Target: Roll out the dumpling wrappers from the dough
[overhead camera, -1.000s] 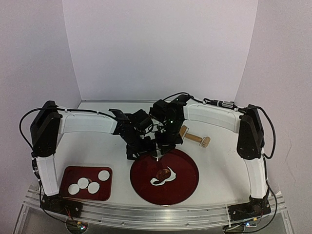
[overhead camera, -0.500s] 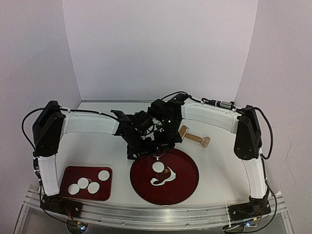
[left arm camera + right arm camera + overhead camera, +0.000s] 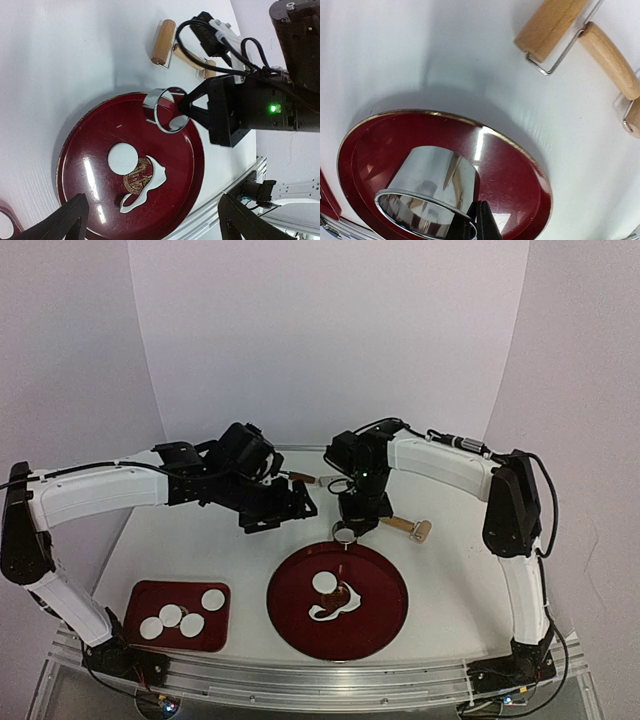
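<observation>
Four dumpling wrappers [image 3: 181,618] lie in the red tray [image 3: 140,595] at the surface's near-left corner, the left end effector [image 3: 283,510] hangs open and empty, a fifth wrapper [image 3: 325,582] on the round plate [image 3: 385,625] likely awaits transfer beside leftover dough [image 3: 335,610], and the right end effector [image 3: 350,525] pinches the metal ring [image 3: 343,533]
</observation>
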{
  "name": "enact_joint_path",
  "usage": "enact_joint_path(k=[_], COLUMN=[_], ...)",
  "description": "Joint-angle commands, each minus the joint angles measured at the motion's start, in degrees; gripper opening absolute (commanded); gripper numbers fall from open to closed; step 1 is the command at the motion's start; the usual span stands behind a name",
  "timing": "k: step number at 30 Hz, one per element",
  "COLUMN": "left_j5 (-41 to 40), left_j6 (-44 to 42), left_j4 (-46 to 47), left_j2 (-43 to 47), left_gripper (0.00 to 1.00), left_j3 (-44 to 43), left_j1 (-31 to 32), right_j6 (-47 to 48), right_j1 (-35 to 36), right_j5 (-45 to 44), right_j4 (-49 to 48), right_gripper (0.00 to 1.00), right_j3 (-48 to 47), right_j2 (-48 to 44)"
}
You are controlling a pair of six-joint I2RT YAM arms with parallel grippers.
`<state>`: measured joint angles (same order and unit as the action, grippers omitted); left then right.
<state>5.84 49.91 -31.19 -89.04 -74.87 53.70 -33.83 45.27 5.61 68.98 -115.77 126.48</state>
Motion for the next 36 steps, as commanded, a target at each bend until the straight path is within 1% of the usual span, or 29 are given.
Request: enact_joint_path(k=[1, 3, 4, 7, 11, 14, 17, 19, 23, 25, 27, 32, 36], left_j5=[-3.07, -0.32, 2.84, 10.95, 19.76, 22.94, 24.37, 25.01, 28.33, 29.53, 30.86, 32.05, 34.07], left_j6=[4.05, 5.14, 4.91, 3.01, -0.18, -2.16, -3.64, -3.91, -3.67, -3.01, -2.26, 0.22, 2.63], left_j4=[-6.89, -7.56, -6.69, -1.35, 1.31, 2.54, 2.38, 0.09, -1.72, -0.82, 0.18, 3.11, 7.59], left_j2=[2.89, 3.45, 3.41, 1.31, -6.63, -12.89, -19.16, -24.50, -33.09, -36.31, -39.54, -44.60, -47.98], left_gripper=[0.92, 0.93, 0.93, 0.93, 0.93, 0.92, 0.92, 0.91, 0.89, 0.87, 0.84, 0.80, 0.78], left_j3=[1.48, 1.87, 2.12, 1.57, -4.42, -10.30, -16.40, -21.88, -30.02, -32.23, -34.31, -36.93, -38.34], left_j1=[-3.39, -8.04, -10.80, -19.18, -27.16, -30.33, -32.36, -33.27, -33.66, -33.66, -33.71, -33.68, -33.66], right_j6=[0.99, 1.84, 2.29, 3.38, 4.89, 5.10, 5.32, 5.12, 4.19, 4.12, 4.17, 4.34, 4.79], right_j1=[-4.09, -6.59, -8.16, -14.00, -21.66, -26.87, -30.38, -32.05, -35.11, -36.27, -37.17, -37.92, -38.28], right_j5=[-3.76, -4.87, -5.26, -5.37, -2.55, -0.19, 1.04, 1.18, 1.48, 2.83, 3.86, 3.54, 3.51], right_j4=[2.68, 2.98, 3.01, 2.63, 0.02, -3.02, -5.05, -6.46, -9.75, -11.73, -13.16, -13.90, -13.96], right_gripper=[0.00, 0.00, 0.00, 0.00, 0.00, 0.00, 0.00, 0.00, 0.00, 0.02, 0.07, 0.09, 0.17], right_j3=[0.87, 3.46, 5.28, 12.45, 22.02, 28.74, 34.05, 37.15, 41.12, 42.33, 42.82, 42.11, 41.49], right_j2=[-4.04, -6.51, -7.85, -12.73, -18.73, -23.26, -25.15, -25.37, -25.53, -25.00, -24.16, -22.34, -21.12])
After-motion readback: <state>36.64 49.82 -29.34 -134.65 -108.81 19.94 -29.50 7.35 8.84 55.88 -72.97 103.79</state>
